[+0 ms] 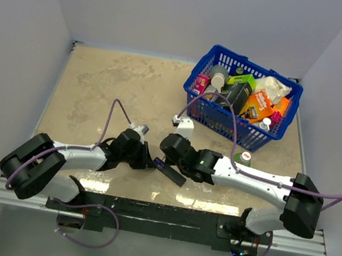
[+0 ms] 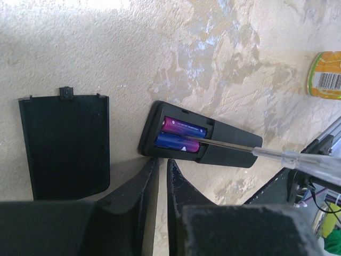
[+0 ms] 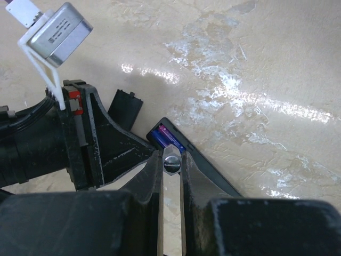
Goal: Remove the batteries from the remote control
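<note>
The black remote control (image 2: 229,150) lies on the table with its recess open. Two purplish batteries (image 2: 181,136) sit side by side in it. My left gripper (image 2: 162,160) is shut with nothing between its fingers, and its tips rest against the remote's near edge. My right gripper (image 3: 171,156) is shut on a thin screwdriver (image 2: 242,148). The screwdriver's metal shaft lies across the remote and reaches into the recess by the batteries (image 3: 169,140). In the top view both grippers meet over the remote (image 1: 171,173) near the front middle of the table.
The loose black cover piece (image 2: 64,144) lies flat left of the remote. A small yellow can (image 2: 326,74) stands to the right. A blue basket (image 1: 207,116) full of packaged goods sits at the back right.
</note>
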Motion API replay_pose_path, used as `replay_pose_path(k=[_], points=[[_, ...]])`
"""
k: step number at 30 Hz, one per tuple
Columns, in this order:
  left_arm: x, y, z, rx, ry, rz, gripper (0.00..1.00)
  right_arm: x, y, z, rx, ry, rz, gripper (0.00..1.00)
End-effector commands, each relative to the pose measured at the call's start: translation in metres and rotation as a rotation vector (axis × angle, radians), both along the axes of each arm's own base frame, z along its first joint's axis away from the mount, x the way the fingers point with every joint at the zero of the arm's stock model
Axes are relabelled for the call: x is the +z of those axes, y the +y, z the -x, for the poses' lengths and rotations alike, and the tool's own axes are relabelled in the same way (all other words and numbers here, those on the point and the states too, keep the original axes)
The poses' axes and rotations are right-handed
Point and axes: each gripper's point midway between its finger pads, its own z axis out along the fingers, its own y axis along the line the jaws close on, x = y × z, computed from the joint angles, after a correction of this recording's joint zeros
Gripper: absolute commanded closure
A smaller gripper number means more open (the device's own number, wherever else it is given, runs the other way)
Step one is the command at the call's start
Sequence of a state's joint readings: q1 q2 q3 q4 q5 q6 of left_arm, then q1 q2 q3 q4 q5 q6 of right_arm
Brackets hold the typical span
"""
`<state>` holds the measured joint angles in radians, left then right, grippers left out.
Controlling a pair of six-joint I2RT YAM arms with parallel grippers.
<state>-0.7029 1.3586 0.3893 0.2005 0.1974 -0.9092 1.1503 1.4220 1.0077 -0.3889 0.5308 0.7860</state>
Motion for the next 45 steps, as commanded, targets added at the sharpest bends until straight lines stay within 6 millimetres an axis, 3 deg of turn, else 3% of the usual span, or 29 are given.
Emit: replay_pose_path(k=[1, 5, 12, 18, 24, 26, 30, 35, 42, 45], points=[[-0.006, 0.004, 0.001, 0.017, 0.004, -0.014, 0.84, -0.019, 0.002, 0.016, 0.0, 0.013, 0.066, 1.0], [-0.007, 0.006, -0.001, 0.028, 0.0, -0.028, 0.84, -0.021, 0.013, 0.026, 0.07, 0.015, 0.058, 1.0], [-0.01, 0.007, 0.0, 0.036, 0.01, -0.035, 0.84, -0.035, 0.004, 0.017, 0.089, -0.022, 0.205, 1.0], [-0.011, 0.007, -0.001, 0.04, 0.015, -0.037, 0.84, -0.045, -0.006, 0.013, 0.073, 0.007, 0.156, 1.0], [-0.014, 0.007, 0.002, 0.044, 0.036, -0.035, 0.83, -0.041, 0.007, 0.011, 0.148, 0.054, 0.038, 1.0], [-0.013, 0.008, -0.001, 0.052, 0.024, -0.04, 0.83, -0.047, 0.011, 0.013, 0.173, 0.081, 0.002, 1.0], [-0.013, 0.007, -0.003, 0.045, 0.025, -0.059, 0.83, -0.057, -0.003, 0.004, 0.143, 0.102, -0.02, 1.0], [-0.013, 0.01, -0.004, 0.052, 0.025, -0.075, 0.83, -0.054, -0.013, -0.008, 0.139, 0.098, -0.031, 1.0], [-0.01, 0.01, -0.007, 0.062, 0.014, -0.078, 0.83, -0.071, -0.02, -0.01, 0.154, 0.146, -0.028, 1.0], [-0.008, 0.012, -0.005, 0.066, 0.018, -0.079, 0.83, -0.069, -0.027, -0.012, 0.139, 0.134, -0.016, 1.0]])
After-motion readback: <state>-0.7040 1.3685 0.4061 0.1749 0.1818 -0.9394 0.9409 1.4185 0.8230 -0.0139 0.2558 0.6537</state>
